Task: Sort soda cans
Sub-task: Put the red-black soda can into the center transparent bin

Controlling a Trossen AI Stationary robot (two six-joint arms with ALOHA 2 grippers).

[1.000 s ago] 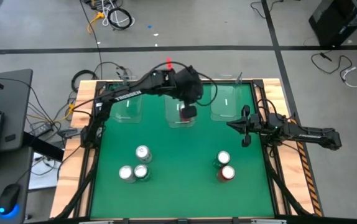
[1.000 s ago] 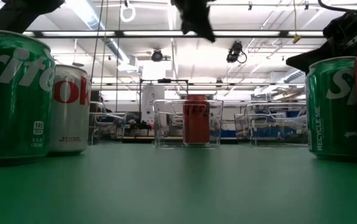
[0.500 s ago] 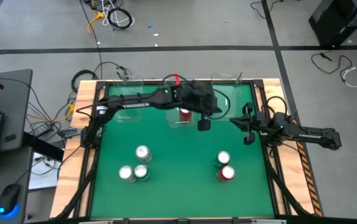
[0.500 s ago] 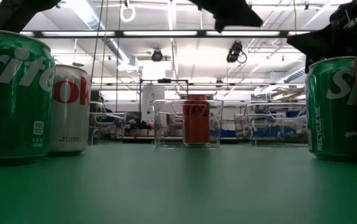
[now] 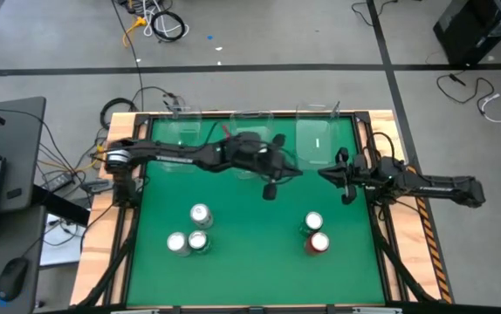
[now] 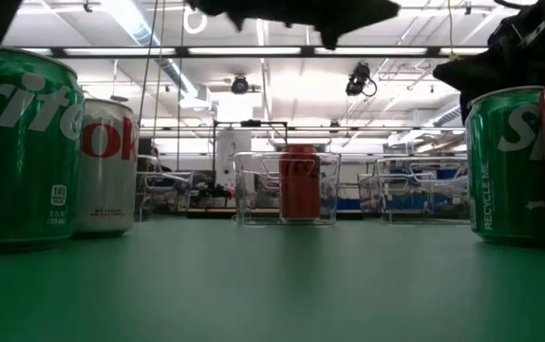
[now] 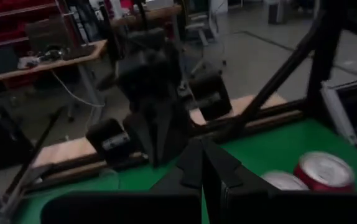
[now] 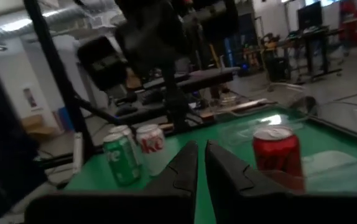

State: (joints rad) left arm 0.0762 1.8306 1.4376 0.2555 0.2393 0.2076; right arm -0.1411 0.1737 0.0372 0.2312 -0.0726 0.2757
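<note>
Two silver-sided cans [image 5: 200, 214] [image 5: 177, 243] and a green one [image 5: 198, 242] stand upright on the green mat near its left. A green can [image 5: 313, 223] and a red can [image 5: 319, 243] stand near its right. Another red can [image 6: 299, 180] stands inside the middle clear bin [image 6: 285, 188]; in the high view my left arm hides it. My left gripper [image 5: 271, 187] hangs shut over the mat's middle, just nearer than that bin. My right gripper [image 5: 345, 187] is slightly open and waits by the right edge, facing left.
Three clear bins line the far edge: left [image 5: 181, 144], middle [image 5: 250, 138], right [image 5: 319, 144]. My left arm [image 5: 189, 157] stretches across in front of the left and middle ones. Open mat lies between the two can groups. Wooden rails frame the table.
My left gripper has swung away from above the middle bin, first toward the right, then toward the near edge, and it has tilted to point nearly level. The red can has stayed in the bin.
</note>
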